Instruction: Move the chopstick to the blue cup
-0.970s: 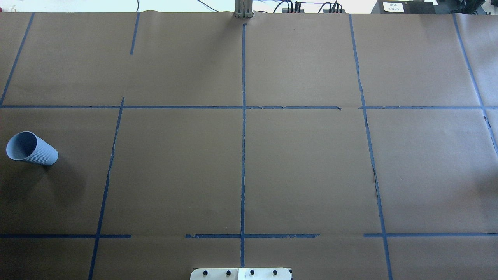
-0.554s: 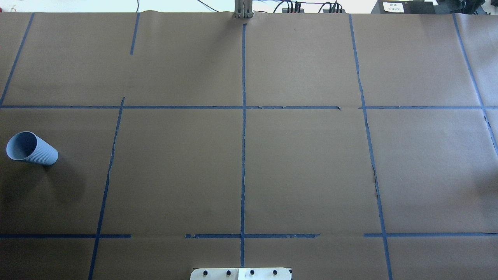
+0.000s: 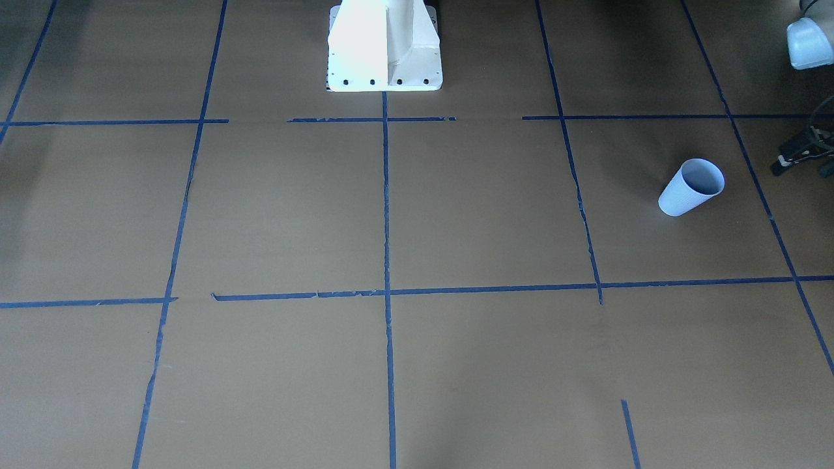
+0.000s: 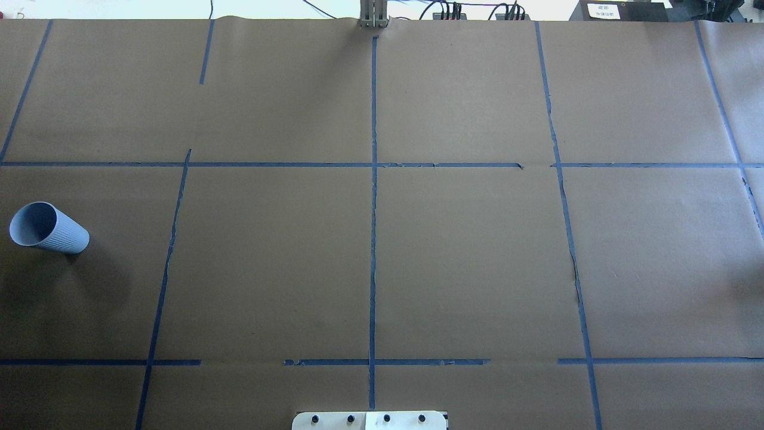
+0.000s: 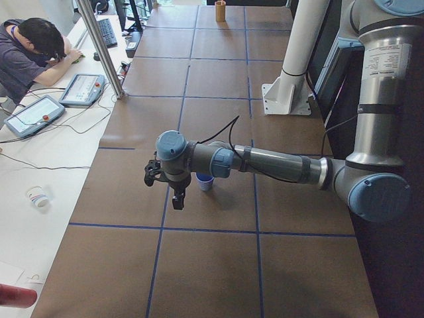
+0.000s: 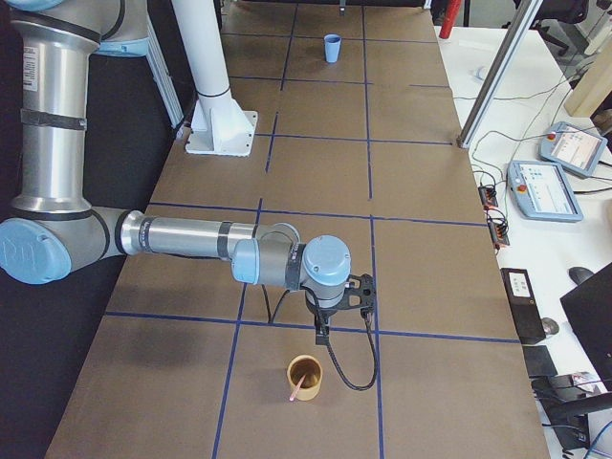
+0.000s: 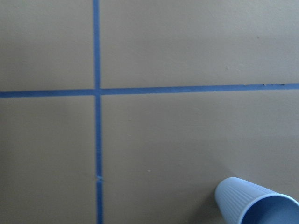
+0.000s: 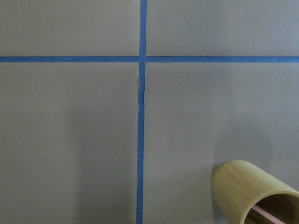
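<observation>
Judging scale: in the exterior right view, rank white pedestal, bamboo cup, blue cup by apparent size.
1. white pedestal
2. bamboo cup
3. blue cup, though it stands farthest away, so its real size is unsure.

Pink chopstick (image 6: 298, 387) leaning inside bamboo cup (image 6: 312, 393); ribbed blue cup (image 4: 51, 230) upright, well apart.

The blue cup (image 4: 49, 228) stands on the worktop (image 4: 465, 263) far out to my left, well apart from my base (image 4: 370, 420). Far to my right, at the opposite end, the chopstick (image 6: 298, 387) leans inside another cup (image 6: 308, 395).
</observation>
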`<state>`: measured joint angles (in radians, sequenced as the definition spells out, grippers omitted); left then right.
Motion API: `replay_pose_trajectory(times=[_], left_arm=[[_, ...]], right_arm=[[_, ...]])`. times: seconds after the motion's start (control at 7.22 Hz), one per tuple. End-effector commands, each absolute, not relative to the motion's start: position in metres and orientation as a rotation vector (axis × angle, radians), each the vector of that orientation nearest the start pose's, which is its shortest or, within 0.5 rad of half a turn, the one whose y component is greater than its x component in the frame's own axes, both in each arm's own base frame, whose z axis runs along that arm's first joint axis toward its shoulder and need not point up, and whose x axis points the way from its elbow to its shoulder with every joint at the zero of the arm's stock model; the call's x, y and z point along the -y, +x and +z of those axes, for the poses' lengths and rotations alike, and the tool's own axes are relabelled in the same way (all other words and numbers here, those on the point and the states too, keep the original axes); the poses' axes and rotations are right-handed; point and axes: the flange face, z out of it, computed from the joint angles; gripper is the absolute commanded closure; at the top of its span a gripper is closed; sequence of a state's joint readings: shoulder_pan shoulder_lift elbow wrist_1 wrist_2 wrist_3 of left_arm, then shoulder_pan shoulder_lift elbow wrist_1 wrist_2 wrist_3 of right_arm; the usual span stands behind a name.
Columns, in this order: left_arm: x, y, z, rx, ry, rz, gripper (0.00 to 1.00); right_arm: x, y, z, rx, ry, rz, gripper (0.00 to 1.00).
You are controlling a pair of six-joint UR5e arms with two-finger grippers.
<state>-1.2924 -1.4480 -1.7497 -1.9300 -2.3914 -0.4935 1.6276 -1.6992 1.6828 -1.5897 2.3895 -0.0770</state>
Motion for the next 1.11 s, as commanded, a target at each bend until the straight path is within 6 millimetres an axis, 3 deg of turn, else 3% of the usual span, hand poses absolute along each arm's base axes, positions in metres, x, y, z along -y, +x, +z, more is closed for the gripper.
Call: replay_pose_trajectory(times=[0.0,0.28,0.55,0.69,0.83,0.97], left_arm=[[0.438,0.12,0.589,-0.895,0.029,-0.018,0.0],[0.435,0.143,0.599,-0.879,-0.007,0.005,0.0],[0.435,0.181,0.604,-0.871,-0.044,0.067,0.0],[0.434,0.183,0.606,-0.869,-0.049,0.067,0.29],[0.434,0.182,0.606,-0.869,-0.05,0.065,0.66],[0.433,0.181,0.61,-0.864,-0.054,0.062,0.92]], right_arm=[[0.431,0.086,0.66,0.818,0.025,-0.004,0.0],[0.431,0.09,0.66,0.818,0.029,0.003,0.0],[0.43,0.093,0.66,0.817,0.033,0.009,0.0],[0.43,0.096,0.659,0.816,0.039,0.012,0.0],[0.43,0.098,0.659,0.815,0.041,0.016,0.0],[0.43,0.098,0.659,0.817,0.04,0.018,0.0]])
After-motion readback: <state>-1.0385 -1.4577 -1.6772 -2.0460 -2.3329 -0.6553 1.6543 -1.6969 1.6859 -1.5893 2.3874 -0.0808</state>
